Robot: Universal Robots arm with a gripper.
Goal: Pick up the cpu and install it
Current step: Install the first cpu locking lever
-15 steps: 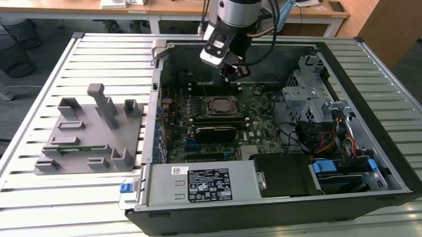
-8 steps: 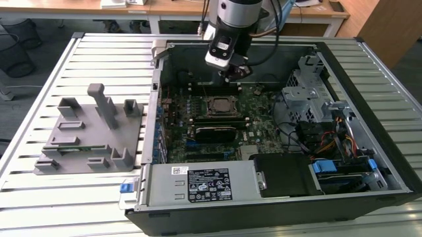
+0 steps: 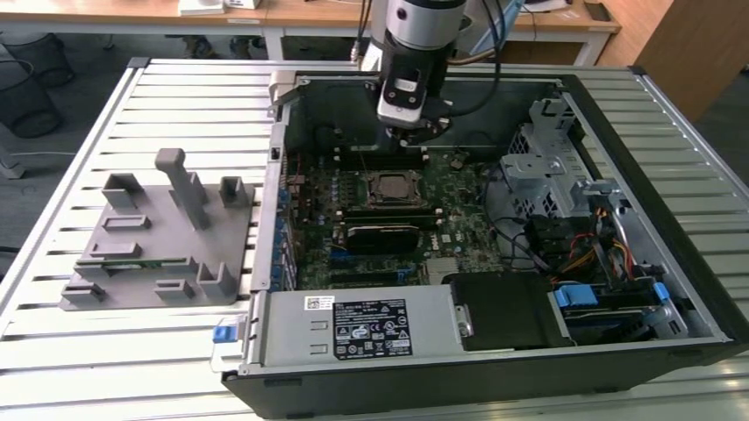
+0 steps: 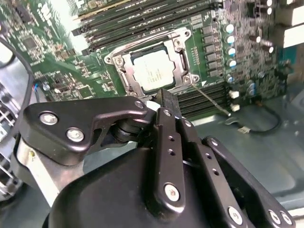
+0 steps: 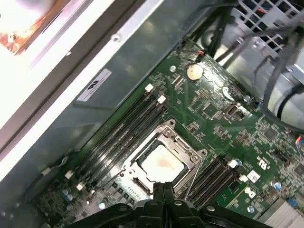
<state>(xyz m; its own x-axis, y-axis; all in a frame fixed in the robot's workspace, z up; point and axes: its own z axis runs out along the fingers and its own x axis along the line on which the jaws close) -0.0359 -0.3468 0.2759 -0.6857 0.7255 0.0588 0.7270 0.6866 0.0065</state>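
Inside open computer case [image 3: 655,289], cpu [image 5: 161,164] sits in socket [image 5: 190,156].

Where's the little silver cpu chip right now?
The cpu sits in the metal-framed socket on the green motherboard inside the open computer case, between the memory slots; the gripper hangs close above it.

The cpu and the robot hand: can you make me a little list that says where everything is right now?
cpu: lies flat in the socket on the green motherboard
gripper: above the board, beside the socket, fingers together, holding nothing
computer case: open, lying on the slatted table
grey fixture: on the table, at the exterior view's left of the case
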